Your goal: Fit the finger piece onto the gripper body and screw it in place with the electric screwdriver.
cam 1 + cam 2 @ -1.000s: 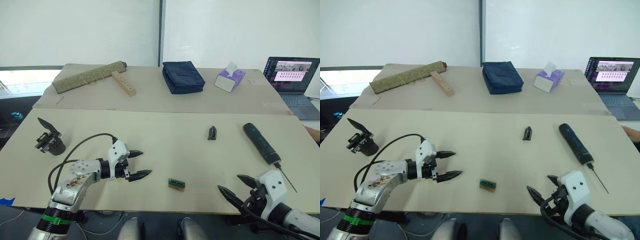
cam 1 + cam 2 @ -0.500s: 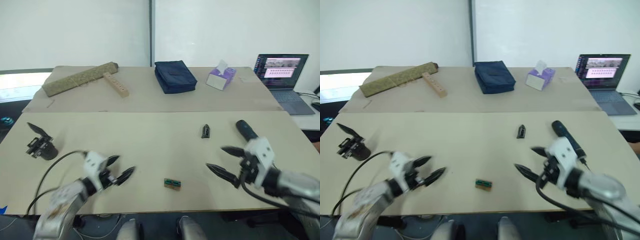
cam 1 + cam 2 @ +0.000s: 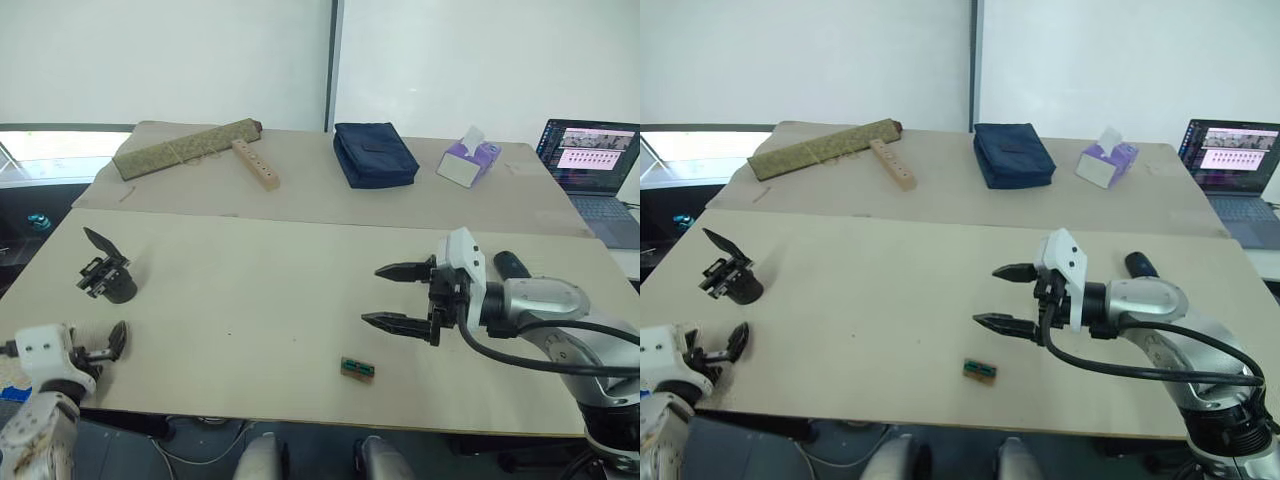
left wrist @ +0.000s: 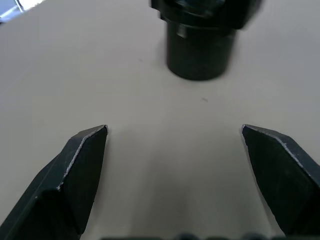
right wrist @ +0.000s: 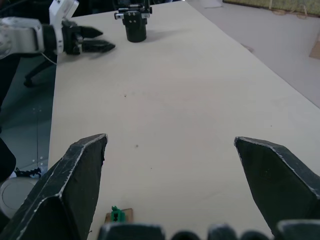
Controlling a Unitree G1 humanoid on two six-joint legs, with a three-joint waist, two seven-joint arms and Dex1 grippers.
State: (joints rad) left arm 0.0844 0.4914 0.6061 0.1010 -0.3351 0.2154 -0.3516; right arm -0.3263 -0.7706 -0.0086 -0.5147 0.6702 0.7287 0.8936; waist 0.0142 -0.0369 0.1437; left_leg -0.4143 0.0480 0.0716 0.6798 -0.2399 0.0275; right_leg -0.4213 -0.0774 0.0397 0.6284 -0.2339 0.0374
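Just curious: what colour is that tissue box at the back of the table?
The tissue box is purple and white, with a white tissue sticking out. The left eye view shows it best.

Through the right wrist camera I see my right end effector (image 5: pixel 170 145) with its two black fingers spread wide over the pale bench (image 5: pixel 190 95). Far off stands the gripper body (image 5: pixel 135 26), the left end effector (image 5: pixel 97 41) just beside it. A small green block (image 5: pixel 119 215) lies near my fingers.
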